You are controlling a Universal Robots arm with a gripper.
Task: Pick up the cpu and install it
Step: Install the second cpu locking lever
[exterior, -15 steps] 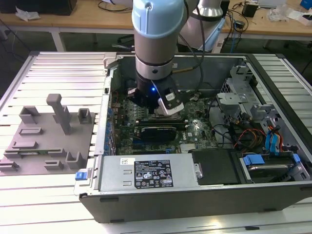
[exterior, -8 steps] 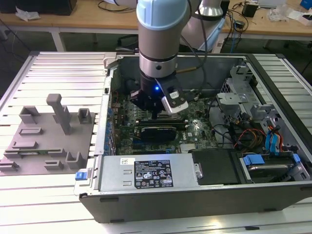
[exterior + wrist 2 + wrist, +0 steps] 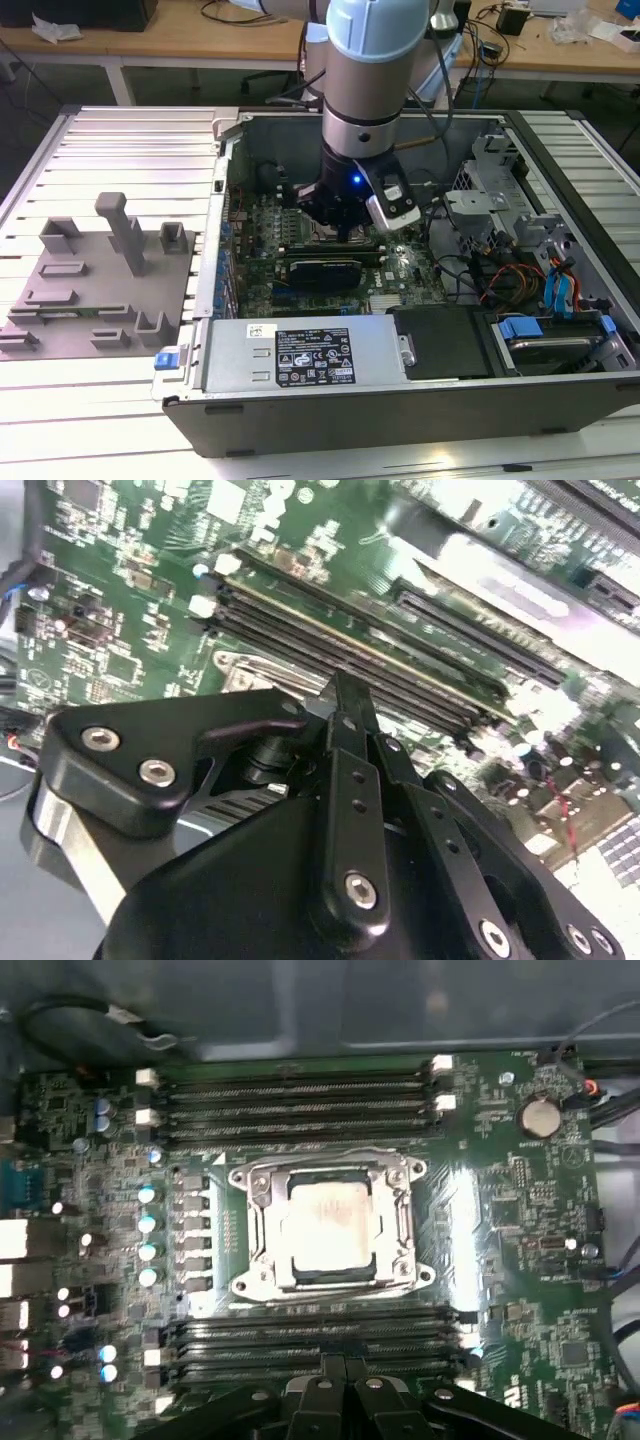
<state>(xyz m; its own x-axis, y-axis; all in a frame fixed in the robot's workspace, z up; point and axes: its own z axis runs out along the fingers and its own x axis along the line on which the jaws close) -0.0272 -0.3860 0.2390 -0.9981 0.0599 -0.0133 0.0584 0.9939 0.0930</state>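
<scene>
The cpu (image 3: pixel 330 1225) is a small square chip with a silver-white top. In the first wrist view it lies flat inside the metal socket frame (image 3: pixel 262 1250) on the green motherboard (image 3: pixel 520 1220). My gripper (image 3: pixel 345 1362) is off to one side of the socket, over the memory slots (image 3: pixel 310 1335). Its two black fingers are pressed together with nothing between them. In the second wrist view the gripper (image 3: pixel 345 685) tapers to a single tip above the board. In the exterior view the gripper (image 3: pixel 345 232) hangs low inside the open computer case (image 3: pixel 400 420), over the board's middle.
A grey fixture plate (image 3: pixel 90 290) with blocks and posts lies outside the case at the exterior view's left. A power supply (image 3: pixel 300 350) fills the case's near side. Drive cages and loose cables (image 3: pixel 520 260) crowd the exterior view's right. More memory slots (image 3: pixel 300 1095) run along the socket's far side.
</scene>
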